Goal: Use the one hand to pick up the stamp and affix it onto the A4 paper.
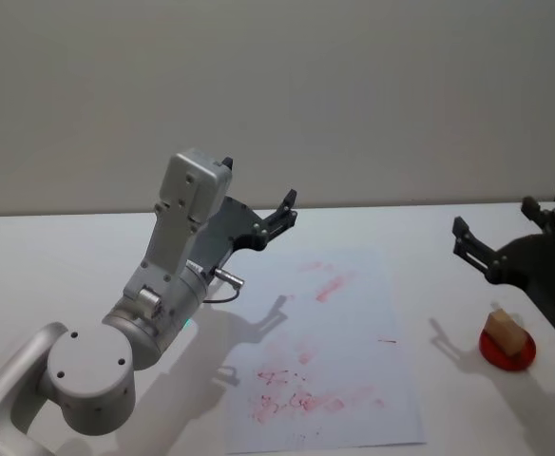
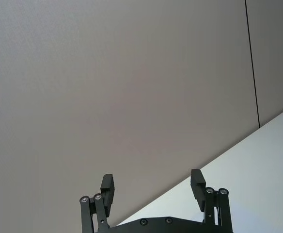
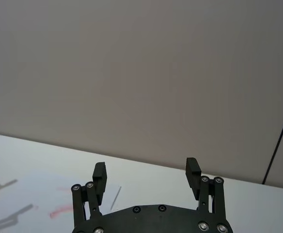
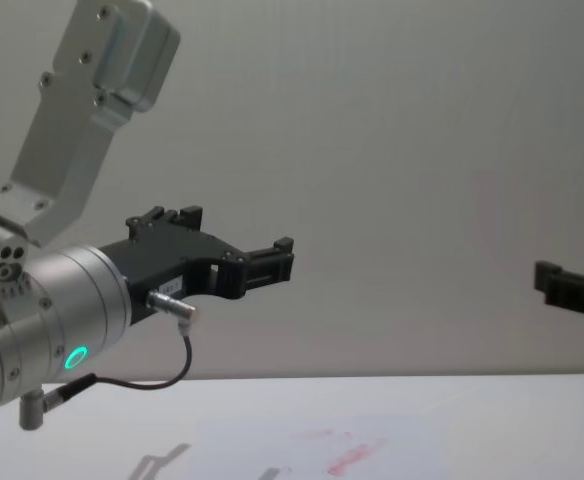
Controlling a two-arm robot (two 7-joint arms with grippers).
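Evidently pre-grasp: the black two-fingered right gripper (image 1: 494, 220), spread wide near the pale wooden block stamp (image 1: 506, 331) on its round red pad (image 1: 491, 354), must descend and clamp it, while the black left gripper (image 1: 285, 211) idles raised, fingers apart.

Left arm (image 1: 154, 285) first: silver-grey metal all over, with a boxy pale link (image 1: 190, 195) at eleven o'clock of the head view and small dark screws on its face. Down at seven o'clock sits a round joint cap (image 1: 89, 369), dotted with screw holes. In the chest view, the wrist barrel (image 4: 62, 310) carries a green ring light (image 4: 75, 357) at eight o'clock, a silver plug (image 4: 170, 303) and a thin black cable (image 4: 157, 383) looping beneath. Left gripper (image 2: 153, 187) is black and angular, two flat fingers on bolted linkages. Right gripper (image 1: 494, 217), at three o'clock of the head view, has the same black build, with silver screw heads (image 3: 203, 226) along its base.
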